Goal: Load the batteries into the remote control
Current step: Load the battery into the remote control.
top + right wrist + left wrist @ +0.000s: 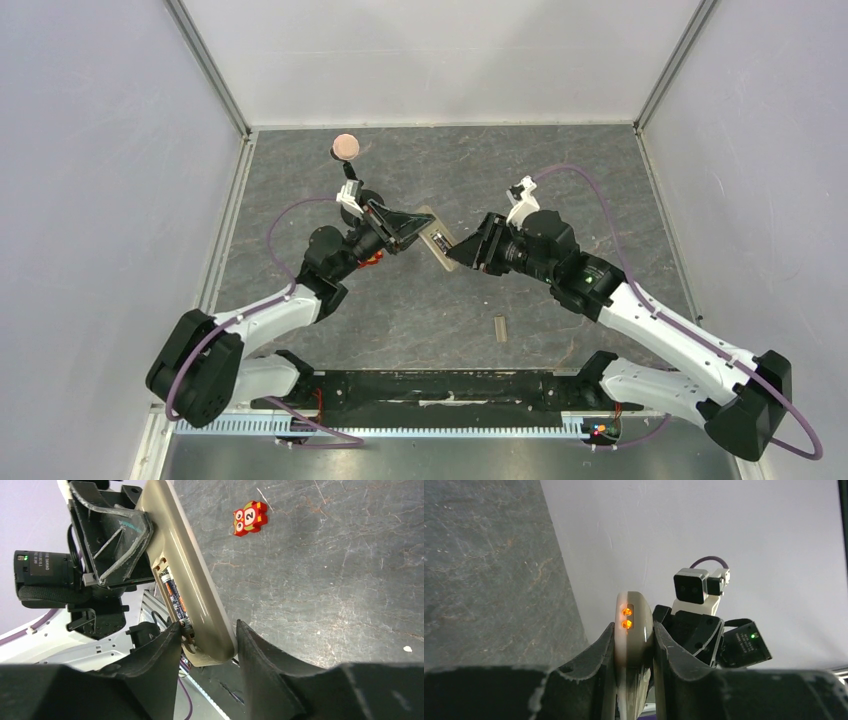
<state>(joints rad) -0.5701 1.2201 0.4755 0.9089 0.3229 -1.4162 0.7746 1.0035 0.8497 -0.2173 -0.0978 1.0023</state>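
The remote control [432, 238] hangs above the table between both arms, tan back showing. My left gripper [415, 228] is shut on its upper part; in the left wrist view the remote [634, 625] stands edge-on between the fingers, two orange lights at its tip. In the right wrist view the remote [190, 565] has its compartment open, with a dark battery [175, 599] lying in it. My right gripper [207, 624] straddles the remote's lower end, open: one fingertip [176, 628] touches the battery's end, the other stands a sliver off the remote's edge.
A small flat beige cover piece [500, 328] lies on the table in front of the right arm. A red owl-shaped toy block lies below the left arm [372, 260]. A pink round object [345, 146] sits near the back left wall.
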